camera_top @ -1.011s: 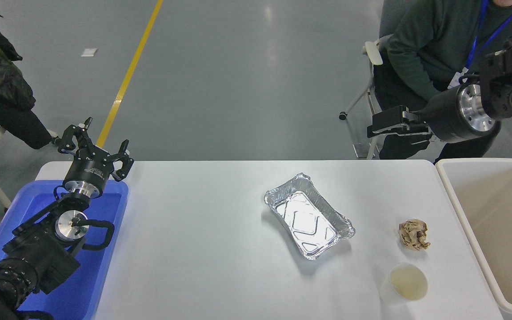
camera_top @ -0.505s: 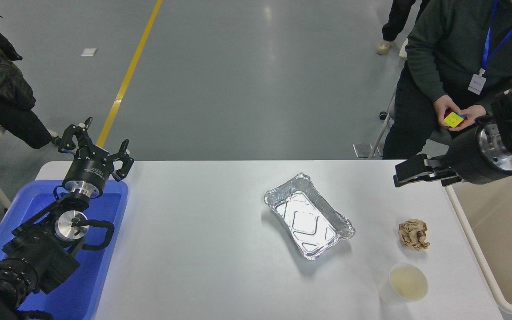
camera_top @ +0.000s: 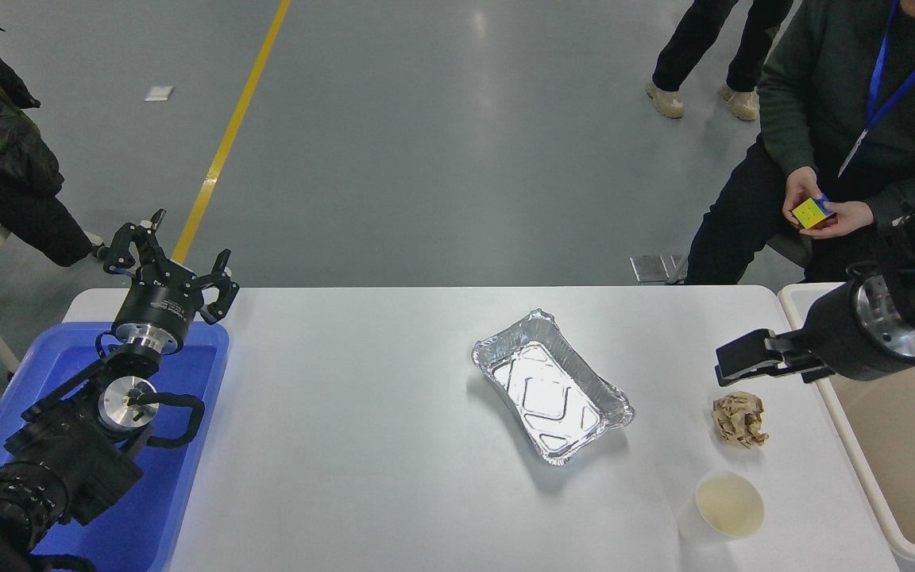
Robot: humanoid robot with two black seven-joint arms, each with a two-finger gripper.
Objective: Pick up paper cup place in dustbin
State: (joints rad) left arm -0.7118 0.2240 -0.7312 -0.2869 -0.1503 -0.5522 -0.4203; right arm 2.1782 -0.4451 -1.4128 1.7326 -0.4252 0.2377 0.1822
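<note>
Right gripper (camera_top: 723,367) hangs at 3 o'clock over the white table (camera_top: 362,445), fingers pressed together, gripping nothing, just above the crumpled brown paper ball (camera_top: 739,419). Paper cup (camera_top: 725,506), round, cream inside, stands upright at 5 o'clock beside the smooth off-white dustbin (camera_top: 862,469). Crinkled foil tray (camera_top: 551,385) sits centre. Left gripper (camera_top: 167,266) parked at 9 o'clock, fingers spread.
</note>
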